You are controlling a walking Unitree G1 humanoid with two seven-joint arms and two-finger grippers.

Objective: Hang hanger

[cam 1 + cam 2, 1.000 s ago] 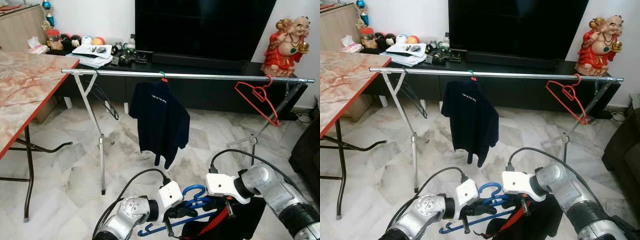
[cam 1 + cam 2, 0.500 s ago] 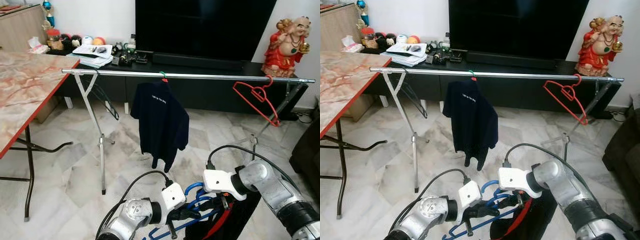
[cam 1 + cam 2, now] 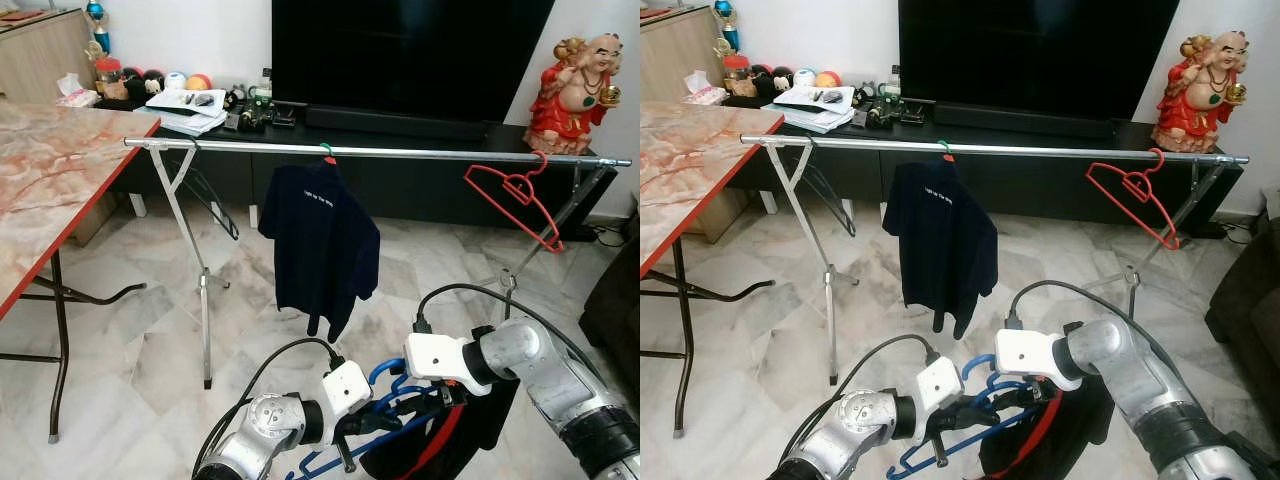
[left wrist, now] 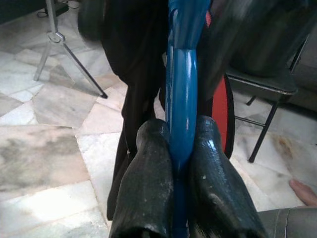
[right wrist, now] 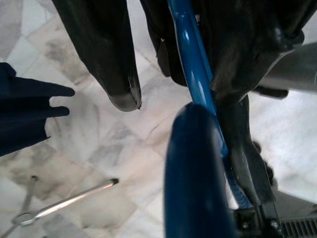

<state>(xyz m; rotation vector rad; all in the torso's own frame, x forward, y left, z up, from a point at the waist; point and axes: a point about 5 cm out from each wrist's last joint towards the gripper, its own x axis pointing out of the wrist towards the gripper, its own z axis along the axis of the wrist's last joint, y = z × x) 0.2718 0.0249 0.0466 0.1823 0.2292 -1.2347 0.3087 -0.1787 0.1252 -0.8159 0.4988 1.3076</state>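
Clamped in the left hand (image 4: 181,163) and steadied by the open right hand (image 5: 173,74), the blue hanger (image 3: 975,400) is judged not yet ready to be lifted to the rail (image 3: 990,149)

The room is evenly bright, daylight-soft, with only faint shadows on the marble floor (image 3: 150,350). The dark television screen (image 3: 400,50) shows no glare. Head views are sharp throughout. In the wrist views, the blue hanger (image 4: 181,99) and black fingers (image 4: 148,188) blur close up.

Rail (image 3: 420,153) free btwn shirt (image 3: 322,240) & red hanger (image 3: 512,195) (wide gap).
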